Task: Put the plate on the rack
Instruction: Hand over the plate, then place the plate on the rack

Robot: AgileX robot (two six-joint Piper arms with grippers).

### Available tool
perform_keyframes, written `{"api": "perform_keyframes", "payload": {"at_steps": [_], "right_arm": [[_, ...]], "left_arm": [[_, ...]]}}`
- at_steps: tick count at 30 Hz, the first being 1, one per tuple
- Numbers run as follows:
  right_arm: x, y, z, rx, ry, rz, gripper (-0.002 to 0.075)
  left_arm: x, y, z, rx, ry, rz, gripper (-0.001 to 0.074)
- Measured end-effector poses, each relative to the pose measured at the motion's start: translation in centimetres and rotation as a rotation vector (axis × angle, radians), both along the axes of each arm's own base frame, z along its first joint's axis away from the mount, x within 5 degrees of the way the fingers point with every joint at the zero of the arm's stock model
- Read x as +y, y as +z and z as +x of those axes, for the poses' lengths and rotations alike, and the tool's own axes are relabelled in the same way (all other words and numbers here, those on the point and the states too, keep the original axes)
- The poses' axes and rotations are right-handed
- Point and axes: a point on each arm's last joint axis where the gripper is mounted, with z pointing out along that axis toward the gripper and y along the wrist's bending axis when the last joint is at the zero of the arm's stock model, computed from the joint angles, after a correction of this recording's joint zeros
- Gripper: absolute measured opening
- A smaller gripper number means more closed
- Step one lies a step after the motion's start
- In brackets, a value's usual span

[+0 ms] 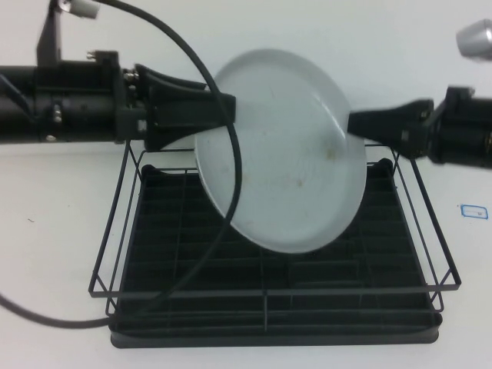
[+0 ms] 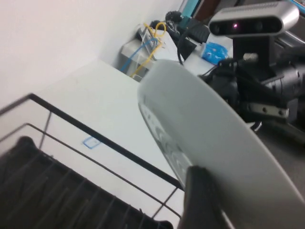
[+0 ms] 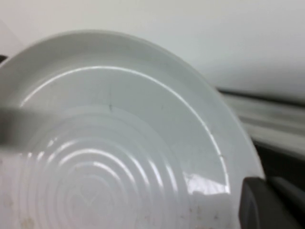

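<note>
A black cable (image 1: 231, 161) loops down across the scene from the top, crossing in front of the left arm (image 1: 54, 104), which reaches in level from the left edge above a white table (image 1: 46, 231). The left gripper (image 1: 223, 111) meets the left rim of the plate (image 1: 280, 150), its two dark fingers spread and straddling that edge; whether they press on it cannot be told from here. The plate, round and pale grey-white with a few faint specks on its face, hangs tilted steeply on edge between the two arms, its upper rim leaning away toward the far side and its lower edge down over the middle of the rack (image 1: 138, 223). The rack, a rectangle of thin black wire over a ribbed black tray base, sits on the table directly beneath; whether the plate's lower edge touches the tray cannot be told. On the far right, the right gripper (image 1: 355, 123) comes in level from the right arm (image 1: 461, 131), its jaws closed tight, pinching the plate's right rim. In the right wrist view the plate's ringed face fills the frame, with one dark fingertip (image 3: 264, 205) lying against its edge. A small blue-outlined label (image 1: 473, 211) lies on the table just right of the rack.
</note>
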Motion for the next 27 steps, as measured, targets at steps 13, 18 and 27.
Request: {"api": "perform_keyframes", "payload": {"at_steps": [13,18,27], "right_arm": [[-0.9,9.3,3.4,-0.427,-0.129,-0.282,0.0034],[-1.4,11.4,3.9,-0.578,-0.125,-0.468,0.0034],[0.2,7.5,7.7,-0.684,-0.062,-0.84,0.0034]], "left_arm": [[4.7,6.1,-5.3,-0.279,0.149,0.057,0.0001],[5.3,5.7,-6.5,-0.356,0.247,0.269,0.0001],[7.6,-0.4,-6.9,-0.271,0.599,0.42,0.0001]]}}
